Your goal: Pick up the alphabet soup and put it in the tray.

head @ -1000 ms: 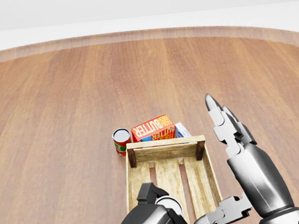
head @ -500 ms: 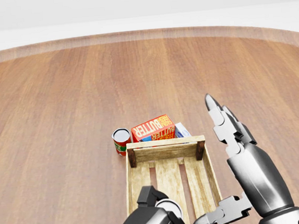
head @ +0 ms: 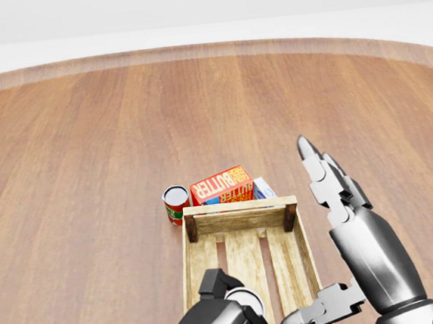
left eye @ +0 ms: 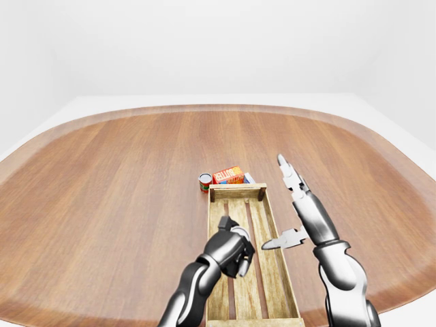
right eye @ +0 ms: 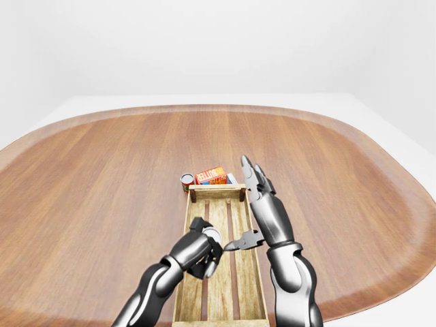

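My left hand [left eye: 230,249] is shut on the alphabet soup can [head: 248,299], of which only the pale round end shows between the fingers. It holds the can over the middle slats of the wooden tray [left eye: 287,272], low inside the walls; whether the can touches the slats is hidden. My right hand [left eye: 278,203] stands open over the tray's right wall, fingers pointing toward the top of the view and thumb [head: 306,317] reaching in toward the can.
Just beyond the tray's top end [head: 239,205] stand a red can with a pale lid [head: 176,203], an orange butter box [head: 221,184] and a small blue-and-white box [head: 263,187]. The round wooden table [left eye: 102,177] spreads wide on all sides.
My left hand with the can has sunk slightly toward the bottom of the head view. The right hand and the things by the tray have stayed put.
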